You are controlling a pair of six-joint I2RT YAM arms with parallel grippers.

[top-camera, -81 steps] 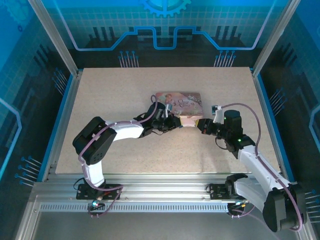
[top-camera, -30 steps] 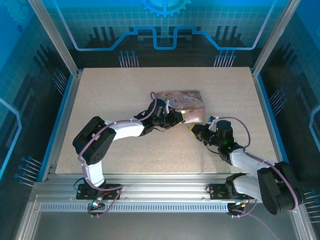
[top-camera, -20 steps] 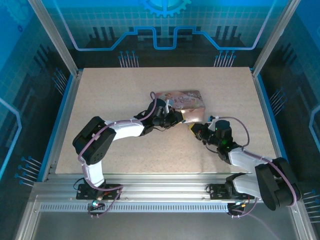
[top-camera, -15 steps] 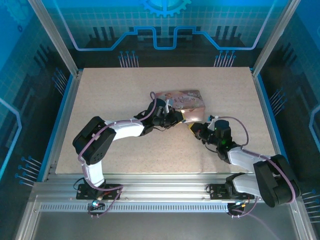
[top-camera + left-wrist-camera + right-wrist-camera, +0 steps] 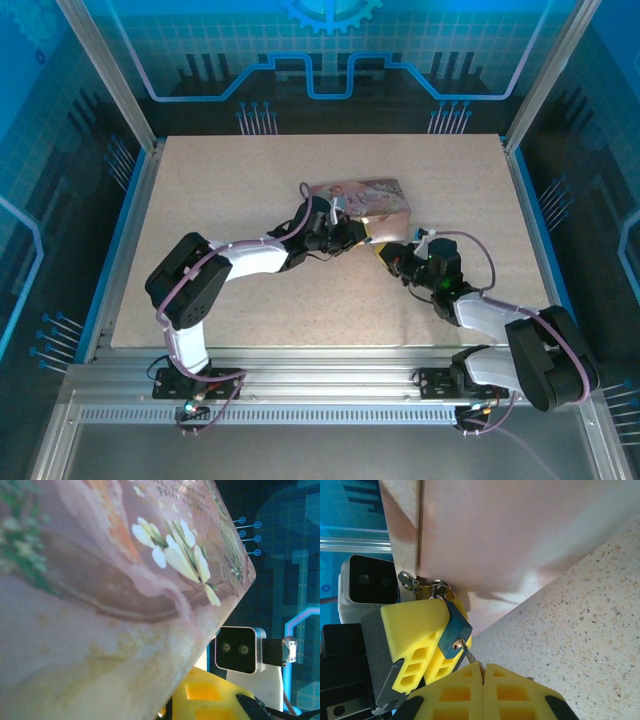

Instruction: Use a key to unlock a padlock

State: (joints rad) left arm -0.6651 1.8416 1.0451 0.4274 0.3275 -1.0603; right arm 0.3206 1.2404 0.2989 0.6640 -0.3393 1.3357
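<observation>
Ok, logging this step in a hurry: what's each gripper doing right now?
Left gripper: shut on the padlock.
Right gripper: shut on the key, which meets the padlock's underside.

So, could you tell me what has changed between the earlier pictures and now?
The right gripper moved lower and turned; its key now meets the padlock. The box has tipped slightly. The left gripper stayed clamped at the padlock.
</observation>
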